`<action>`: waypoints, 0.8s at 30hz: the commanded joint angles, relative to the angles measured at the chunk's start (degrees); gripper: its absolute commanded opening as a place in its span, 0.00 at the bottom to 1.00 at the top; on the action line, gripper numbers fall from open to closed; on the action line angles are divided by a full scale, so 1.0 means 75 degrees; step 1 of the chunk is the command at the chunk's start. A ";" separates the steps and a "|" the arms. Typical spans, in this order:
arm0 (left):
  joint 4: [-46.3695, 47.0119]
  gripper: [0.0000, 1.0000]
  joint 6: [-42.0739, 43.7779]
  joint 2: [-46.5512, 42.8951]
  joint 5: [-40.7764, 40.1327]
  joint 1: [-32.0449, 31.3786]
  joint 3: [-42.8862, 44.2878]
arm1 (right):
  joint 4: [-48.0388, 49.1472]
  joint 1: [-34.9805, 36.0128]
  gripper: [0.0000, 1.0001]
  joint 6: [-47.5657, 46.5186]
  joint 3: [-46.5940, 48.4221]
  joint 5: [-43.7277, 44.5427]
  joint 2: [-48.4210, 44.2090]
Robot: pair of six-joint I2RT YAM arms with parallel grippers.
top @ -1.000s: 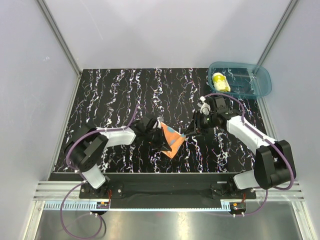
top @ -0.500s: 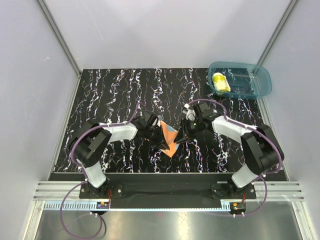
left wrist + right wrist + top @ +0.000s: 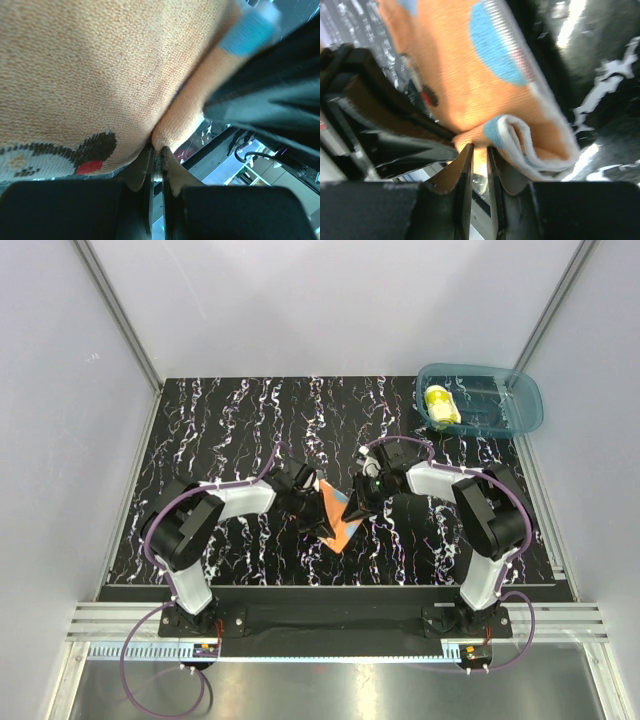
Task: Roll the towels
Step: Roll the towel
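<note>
Orange towel (image 3: 342, 521), left hand (image 3: 156, 150) pinching a fold, right hand (image 3: 477, 149) at its edge, grip unclear

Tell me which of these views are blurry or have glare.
Top external: sharp and evenly lit. Left wrist: the orange towel with light-blue patches fills the frame, its blue patch smeared out of focus, and the background at lower right is bright but still shows detail. Right wrist: the towel is soft, with bright smeared streaks on the glossy black marbled table.
</note>
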 commanded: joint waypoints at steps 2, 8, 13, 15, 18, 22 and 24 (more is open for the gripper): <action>-0.0339 0.10 0.0296 -0.0082 -0.0178 0.0098 0.0191 | -0.0077 -0.0219 0.24 -0.0120 0.0288 0.0630 0.0294; -0.1030 0.28 0.0624 -0.0503 -0.1100 0.0098 0.0273 | -0.0171 -0.0243 0.23 -0.0074 0.0242 0.0912 0.0470; -0.2435 0.31 0.0870 -0.1520 -0.3443 -0.0042 0.0448 | -0.0136 -0.0255 0.22 -0.0038 0.0195 0.0888 0.0552; -0.3078 0.31 0.0859 -0.2013 -0.4848 -0.0217 0.0554 | -0.0113 -0.0243 0.22 -0.0003 0.0195 0.0877 0.0541; -0.3421 0.31 0.0941 -0.2529 -0.6141 -0.0896 0.0847 | -0.0124 -0.0255 0.22 0.0032 0.0195 0.0841 0.0506; -0.3036 0.29 0.1466 -0.2766 -0.6893 -0.2300 0.1198 | -0.0159 -0.0243 0.22 0.0055 0.0241 0.0806 0.0447; -0.2696 0.29 0.1644 -0.2638 -0.7033 -0.2642 0.1350 | -0.0218 -0.0231 0.22 0.0044 0.0276 0.0806 0.0435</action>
